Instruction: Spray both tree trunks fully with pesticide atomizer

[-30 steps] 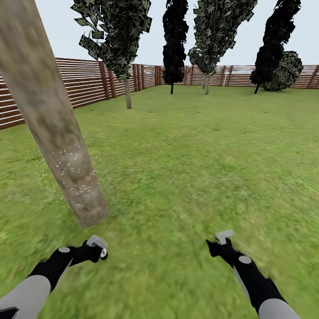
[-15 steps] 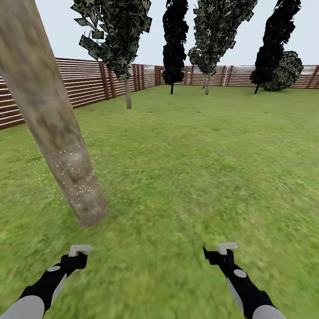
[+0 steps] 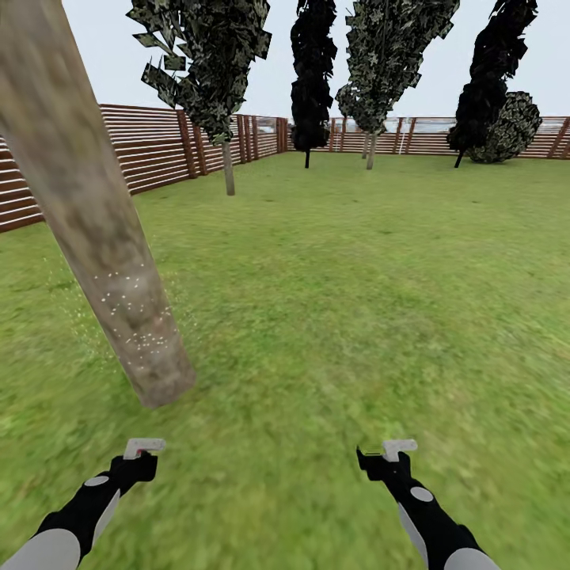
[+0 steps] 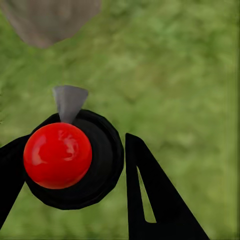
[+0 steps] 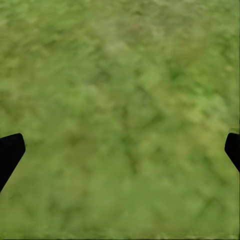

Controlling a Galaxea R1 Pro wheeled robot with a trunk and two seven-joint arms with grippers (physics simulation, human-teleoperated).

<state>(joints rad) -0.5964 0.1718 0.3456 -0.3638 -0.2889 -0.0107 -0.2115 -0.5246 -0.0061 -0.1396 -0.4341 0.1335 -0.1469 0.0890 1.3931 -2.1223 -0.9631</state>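
Left arm (image 3: 87, 503): reaching forward and low over the grass (image 3: 332, 301), dark forearm angling up from the lower corner of the head view, its left gripper (image 3: 143, 448) ending short of the base of the near tree trunk (image 3: 95, 229). In the left wrist view the left gripper is closing around the pesticide atomizer (image 4: 70, 160), a dark round body with a glossy red top and a small grey nozzle; one black finger (image 4: 150, 200) is lying just beside the bottle, the other pressing at its far side.

Right arm (image 3: 427, 514): extending forward in like manner, right gripper (image 3: 398, 449) hovering over bare lawn. In the right wrist view its two black fingertips (image 5: 10, 152) are standing wide apart at the frame's edges, holding nothing.

Hidden or unclear: the atomizer's label and lower body are not showing; in the head view the bottle is too small to make out. The near trunk is running out of frame at the top, its foliage cut off. Pale specks are dotting its lower part and the grass beside it.

Count: two arms, two grippers, one atomizer, one thick mottled trunk near the robot, four tall dark-foliaged trees (image 3: 214, 71) standing far back along the slatted brown fence (image 3: 158, 150), one rounded bush (image 3: 513, 127) beside the rightmost.
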